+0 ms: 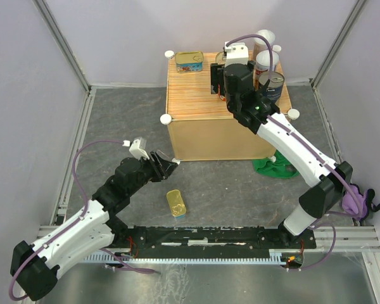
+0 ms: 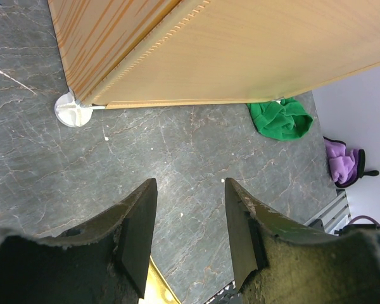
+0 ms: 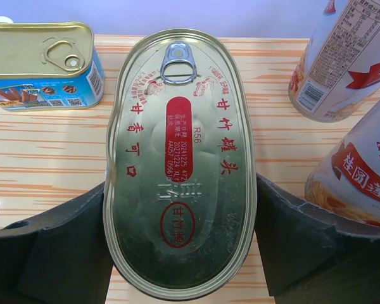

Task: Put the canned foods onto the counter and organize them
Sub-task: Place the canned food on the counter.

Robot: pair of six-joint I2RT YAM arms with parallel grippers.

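Note:
The counter (image 1: 202,101) is a light-wood cube with a striped plank top. My right gripper (image 1: 221,79) is over its back part. In the right wrist view it (image 3: 180,190) is open around an oval gold tin with red print (image 3: 180,158). A rectangular gold-lidded tin (image 1: 189,61) stands on the counter's back left and also shows in the right wrist view (image 3: 41,63). Two white-lidded cylinders (image 1: 266,50) and a dark blue cylinder (image 1: 270,82) stand at the back right. Another gold tin (image 1: 175,203) lies on the floor. My left gripper (image 1: 168,164) is open and empty above it.
A green cloth (image 1: 272,166) lies on the floor against the counter's front right corner and shows in the left wrist view (image 2: 280,119). A purple object (image 1: 354,201) sits at the right rail. A white knob (image 2: 73,111) marks the counter's near left corner.

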